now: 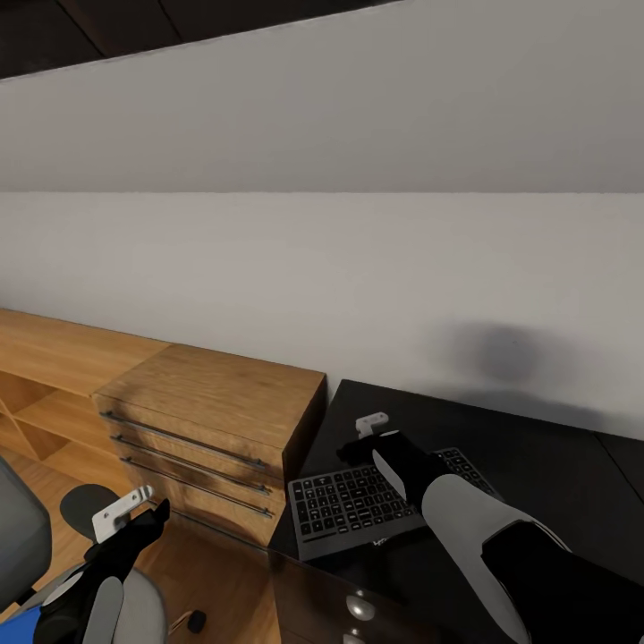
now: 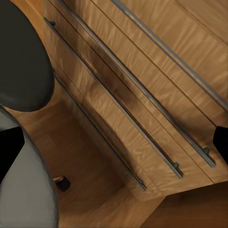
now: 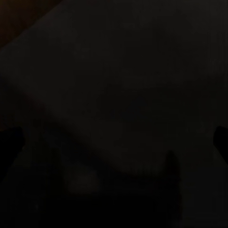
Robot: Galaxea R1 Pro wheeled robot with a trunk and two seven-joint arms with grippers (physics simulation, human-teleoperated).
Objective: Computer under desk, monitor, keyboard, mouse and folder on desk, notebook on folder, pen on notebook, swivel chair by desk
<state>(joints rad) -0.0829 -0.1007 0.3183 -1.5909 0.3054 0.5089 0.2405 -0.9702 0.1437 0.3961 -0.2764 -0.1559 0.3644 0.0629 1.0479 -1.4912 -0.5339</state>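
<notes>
The black keyboard (image 1: 376,505) lies on the black desk (image 1: 537,465), near its left front corner. My right gripper (image 1: 367,436) hovers over the keyboard's far edge; its fingertips (image 3: 221,137) sit wide apart at the borders of the dark right wrist view, so it is open and empty. My left gripper (image 1: 143,512) hangs open over the swivel chair (image 1: 22,537), with nothing between its fingers (image 2: 9,147). A corner of the blue folder (image 1: 18,626) shows on the chair's seat beside my left arm. The chair's black armrest (image 2: 19,61) and grey seat (image 2: 23,190) show in the left wrist view.
A light wooden chest (image 1: 215,402) with bar handles (image 2: 142,109) stands against the desk's left side. Lower wooden shelves (image 1: 45,394) run on to the left. A white wall is behind. Round drawer knobs (image 1: 360,608) show on the desk front. A chair caster (image 2: 61,183) rests on the wooden floor.
</notes>
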